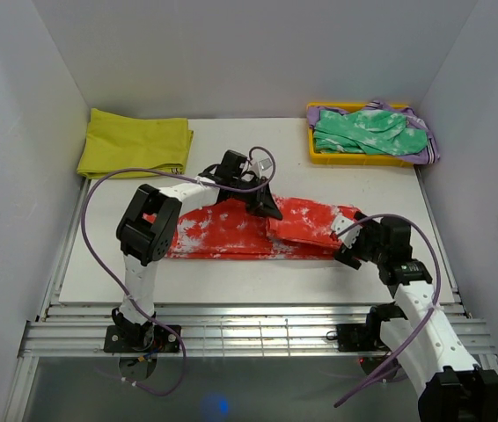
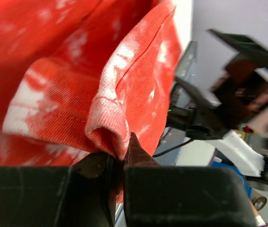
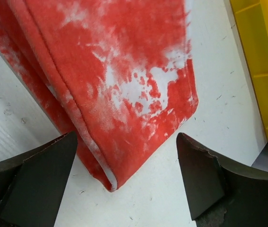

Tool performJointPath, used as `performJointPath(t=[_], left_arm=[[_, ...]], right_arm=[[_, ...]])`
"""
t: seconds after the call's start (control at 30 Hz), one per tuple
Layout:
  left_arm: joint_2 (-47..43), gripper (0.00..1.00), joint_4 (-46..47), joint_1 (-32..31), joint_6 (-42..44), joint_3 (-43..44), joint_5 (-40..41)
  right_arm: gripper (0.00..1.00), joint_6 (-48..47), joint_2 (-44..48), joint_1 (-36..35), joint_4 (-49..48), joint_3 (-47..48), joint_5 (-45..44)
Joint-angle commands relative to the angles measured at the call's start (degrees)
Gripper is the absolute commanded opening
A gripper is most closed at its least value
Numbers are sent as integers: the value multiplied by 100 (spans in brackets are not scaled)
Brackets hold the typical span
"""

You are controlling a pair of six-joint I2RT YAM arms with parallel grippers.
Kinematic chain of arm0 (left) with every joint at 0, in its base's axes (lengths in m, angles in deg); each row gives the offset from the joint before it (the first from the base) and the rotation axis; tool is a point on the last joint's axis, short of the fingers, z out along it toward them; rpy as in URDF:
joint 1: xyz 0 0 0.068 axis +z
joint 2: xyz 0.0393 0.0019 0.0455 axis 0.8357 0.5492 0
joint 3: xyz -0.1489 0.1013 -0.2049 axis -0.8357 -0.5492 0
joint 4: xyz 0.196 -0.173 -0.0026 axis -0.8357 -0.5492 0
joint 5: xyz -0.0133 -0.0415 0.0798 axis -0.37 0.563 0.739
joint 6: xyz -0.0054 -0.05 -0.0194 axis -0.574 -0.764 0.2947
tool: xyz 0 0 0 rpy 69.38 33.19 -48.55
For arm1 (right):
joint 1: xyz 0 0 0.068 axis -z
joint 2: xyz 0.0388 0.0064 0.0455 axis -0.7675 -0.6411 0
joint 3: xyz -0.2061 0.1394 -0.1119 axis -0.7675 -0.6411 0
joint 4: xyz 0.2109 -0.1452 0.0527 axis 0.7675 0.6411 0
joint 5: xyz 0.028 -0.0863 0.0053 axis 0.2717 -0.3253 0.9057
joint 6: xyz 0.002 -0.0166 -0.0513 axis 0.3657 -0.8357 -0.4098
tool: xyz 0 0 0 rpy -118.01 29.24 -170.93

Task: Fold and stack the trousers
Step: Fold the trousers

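Lying across the middle of the white bench (image 1: 231, 283), the trousers (image 1: 231, 236) form a long red-orange band with white blotches, running from centre-left to centre-right of the top view. Their right-hand part is doubled over into a thicker folded layer.

The left claw (image 1: 264, 204) sits over the upper edge of the band, just above the frame's centre. In the left wrist view its two black fingers (image 2: 138, 158) are pinched almost together on a rolled edge of the red fabric, which bulges up out of the narrow gap between them and is lifted off the bench there.

The right claw (image 1: 347, 242) is at the right-hand end of the band, at centre-right of the top view. In the right wrist view its dark fingers (image 3: 44, 165) stand spread wide at the lower left and lower right of the frame, gripping nothing. The rounded folded end of the trousers lies flat on the bench between them, close to the left finger.

A plain yellow cloth (image 1: 135, 143) lies folded at the upper left of the top view. A yellow tray (image 1: 355, 160) at the upper right holds a green garment (image 1: 368, 130) mottled with white.
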State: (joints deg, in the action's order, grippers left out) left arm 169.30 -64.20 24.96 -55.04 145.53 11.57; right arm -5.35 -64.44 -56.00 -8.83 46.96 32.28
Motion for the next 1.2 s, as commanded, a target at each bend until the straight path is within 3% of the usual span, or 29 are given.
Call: performJointPath(t=[0.0, 0.13, 0.17, 0.27, 0.3, 0.37, 0.4, 0.43, 0.47, 0.6, 0.8, 0.9, 1.03, 1.17], left_arm=[[-431, 9, -1202, 123, 944, 77, 634], [-387, 18, -1501, 140, 1313, 217, 898], [-378, 24, -1554, 140, 1366, 226, 933], [-360, 32, -1467, 140, 1341, 209, 654], [-395, 46, -1362, 140, 1271, 174, 287], [-492, 61, -977, 149, 1069, -1, -6], [-649, 85, -870, 149, 981, -46, -146], [-746, 93, -799, 158, 980, -90, -139], [-851, 96, -720, 193, 1006, -195, -113], [-1344, 96, -1008, 780, 1076, -467, 116], [-1591, 75, -2431, 1897, 2165, -319, 608], [-1783, 66, -2776, 2275, 2517, -590, 775], [-2021, 62, -2855, 2689, 2852, -1223, 959], [-1864, 60, -2960, 3014, 3107, -1540, 1135]], right_arm=[[90, 79, -387, 129, 460, 663, 587], [90, -26, -1064, 507, 1346, 1488, 1245], [90, -18, -1240, 690, 1558, 1682, 1361], [90, 140, -2057, 736, 2428, 2578, 1826], [91, 462, -2424, 614, 2508, 2780, 1923], [96, 929, -2769, 167, 2536, 3254, 1671], [100, 1428, -3067, -235, 2510, 3396, 1443], [100, 1624, -3200, -413, 2561, 3563, 1389], [99, 1878, -3384, -580, 2458, 3808, 1292], [87, 2478, -3692, -1616, 2194, 4048, 643], [70, 2681, -4343, -1786, 1693, 3653, -667], [66, 2654, -4658, -1777, 1192, 3232, -844], [66, 2830, -5309, -1777, 630, 3064, -932], [66, 2988, -6004, -1777, 470, 3615, -827]])
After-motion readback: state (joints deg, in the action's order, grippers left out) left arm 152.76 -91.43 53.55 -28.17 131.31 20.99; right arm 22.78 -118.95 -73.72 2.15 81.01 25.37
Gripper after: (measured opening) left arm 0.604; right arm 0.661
